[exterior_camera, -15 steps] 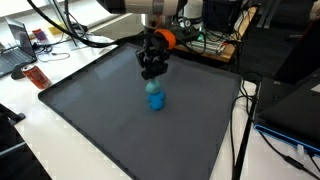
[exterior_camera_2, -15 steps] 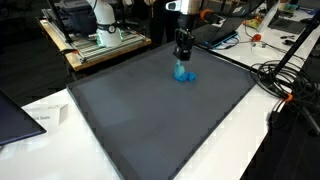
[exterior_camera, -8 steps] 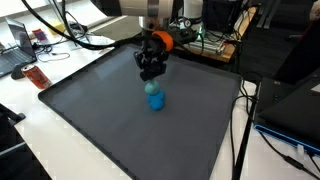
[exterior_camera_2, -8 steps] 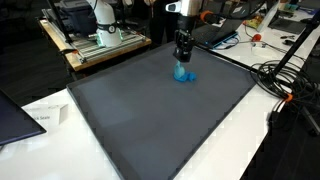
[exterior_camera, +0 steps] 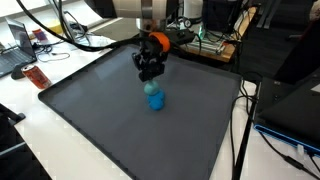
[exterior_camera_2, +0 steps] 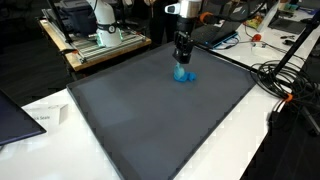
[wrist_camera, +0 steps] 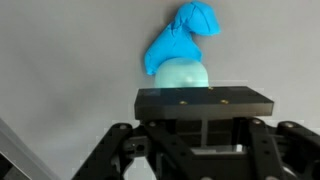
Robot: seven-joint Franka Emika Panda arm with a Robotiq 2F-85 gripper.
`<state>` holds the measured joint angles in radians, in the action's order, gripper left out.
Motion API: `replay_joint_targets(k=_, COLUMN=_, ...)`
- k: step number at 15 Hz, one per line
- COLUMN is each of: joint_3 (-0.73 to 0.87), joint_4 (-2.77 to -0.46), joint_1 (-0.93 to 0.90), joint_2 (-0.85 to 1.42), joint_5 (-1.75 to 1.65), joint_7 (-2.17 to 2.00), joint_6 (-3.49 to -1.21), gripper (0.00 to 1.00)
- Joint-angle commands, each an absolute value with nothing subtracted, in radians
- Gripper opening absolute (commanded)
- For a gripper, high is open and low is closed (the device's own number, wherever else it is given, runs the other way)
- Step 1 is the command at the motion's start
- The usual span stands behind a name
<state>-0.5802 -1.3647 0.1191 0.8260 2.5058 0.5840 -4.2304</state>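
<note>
Fingers: the fingers [exterior_camera: 148,73] hang point-down over the mat, straight above the blue object and well above its top in both exterior views. They hold a black block with a teal tip. How far they are spread I cannot tell: the exterior views are too small, and the wrist view shows only the black body and linkages of the gripper itself.
Blue object: the blue object [exterior_camera: 155,98] [exterior_camera_2: 184,74] stands on the mat, toward its far half. In the wrist view [wrist_camera: 181,45] it is a crumpled bright blue bundle, partly covered by the teal tip, just beyond the black crossbar.
Mat: the dark grey mat [exterior_camera: 95,115] [exterior_camera_2: 150,115] covers most of the bench. The blue object is the only thing on it.
Edges: the object is well inside every mat edge. The nearest edge is the far one, by the arm base.
Open room: bare mat lies on all sides of the object, widest toward the near corner.
Bench: a white bench [exterior_camera: 25,105] [exterior_camera_2: 235,140] margin shows around the mat.
Margins: cables [exterior_camera: 240,125] [exterior_camera_2: 275,80] run along one side. An orange item [exterior_camera: 33,76] and a paper [exterior_camera_2: 45,117] lie off the mat.
</note>
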Motion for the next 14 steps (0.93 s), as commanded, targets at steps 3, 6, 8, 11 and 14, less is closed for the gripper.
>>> replay_joint_targets(k=3, joint_3=-0.592, joint_4=-1.305, joint_1=0.14, joint_2=0.941, joint_5=2.507, joint_7=0.617, joint_6=-4.23, gripper=0.28)
replay_joint_targets(k=6, joint_3=-0.595, joint_4=-1.306, joint_1=0.145, joint_2=0.952, joint_5=2.507, joint_7=0.618, joint_6=-4.232, gripper=0.28)
replay_joint_targets(k=8, joint_3=-0.595, joint_4=-1.309, joint_1=0.146, joint_2=0.96, joint_5=2.507, joint_7=0.618, joint_6=-4.232, gripper=0.28)
replay_joint_targets(k=11, joint_3=-0.596, joint_4=-1.309, joint_1=0.146, joint_2=0.96, joint_5=2.507, joint_7=0.62, joint_6=-4.233, gripper=0.28)
replay_joint_targets(k=14, joint_3=-0.594, joint_4=-1.31, joint_1=0.14, joint_2=0.949, joint_5=2.507, joint_7=0.624, joint_6=-4.233, gripper=0.28)
